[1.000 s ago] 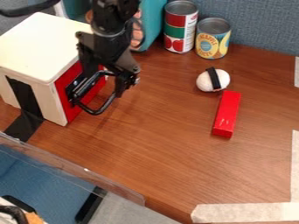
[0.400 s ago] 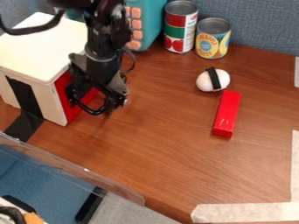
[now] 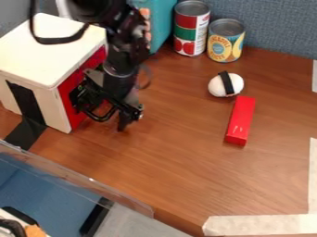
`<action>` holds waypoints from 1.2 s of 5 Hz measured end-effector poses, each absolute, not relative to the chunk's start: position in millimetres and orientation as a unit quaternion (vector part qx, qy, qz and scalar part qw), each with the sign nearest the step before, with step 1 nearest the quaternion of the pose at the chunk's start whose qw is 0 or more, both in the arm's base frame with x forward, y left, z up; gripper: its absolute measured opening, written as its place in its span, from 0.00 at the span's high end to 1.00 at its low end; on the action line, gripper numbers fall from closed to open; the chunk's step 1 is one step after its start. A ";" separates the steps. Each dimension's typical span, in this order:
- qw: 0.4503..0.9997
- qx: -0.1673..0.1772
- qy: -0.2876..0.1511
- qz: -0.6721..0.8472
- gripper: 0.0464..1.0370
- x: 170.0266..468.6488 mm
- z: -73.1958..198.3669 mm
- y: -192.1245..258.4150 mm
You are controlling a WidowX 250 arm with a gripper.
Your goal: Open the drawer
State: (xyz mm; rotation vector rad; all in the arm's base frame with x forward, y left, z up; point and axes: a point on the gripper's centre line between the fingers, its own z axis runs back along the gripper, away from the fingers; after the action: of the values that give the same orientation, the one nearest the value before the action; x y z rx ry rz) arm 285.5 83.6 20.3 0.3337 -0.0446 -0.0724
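Table (image 3: 180, 171) of brown wood grain lies before me, and behind it there stands a blue-grey partition (image 3: 278, 25). White cabinet (image 3: 43, 41) is placed at the left side of the camera view. The black arm (image 3: 123, 46) comes from the top edge, passing beside this cabinet. Behind the arm I see a part of a teal object (image 3: 162, 21) with orange round pieces.

The red-fronted drawer (image 3: 65, 99) is in the side of the cabinet which faces the table's middle, and it looks closed to me. The gripper (image 3: 117, 111) hangs down in front of it, close to the black handle (image 3: 99, 118); the claw is open, but whether it is grasping the handle, I cannot tell.

Near the partition, the taller can (image 3: 189, 32) with a red and green label stands upright beside the shorter can (image 3: 226, 44), upright also, with a yellow and blue label. A long red block (image 3: 240, 121) lies nearer to me. Just beside its far end is the smallest thing, a white rounded piece (image 3: 217, 87) with a black band.
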 end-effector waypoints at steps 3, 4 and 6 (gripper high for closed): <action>0.992 0.121 -0.018 0.011 0.87 322.0 29.4 60.5; 0.995 0.095 -0.008 0.007 0.91 322.2 31.2 47.6; 0.998 0.058 0.000 0.004 0.91 316.6 42.2 18.8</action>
State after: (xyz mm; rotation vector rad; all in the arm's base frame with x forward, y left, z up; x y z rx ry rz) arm 316.6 18.8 42.2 0.1156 -0.0002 0.0075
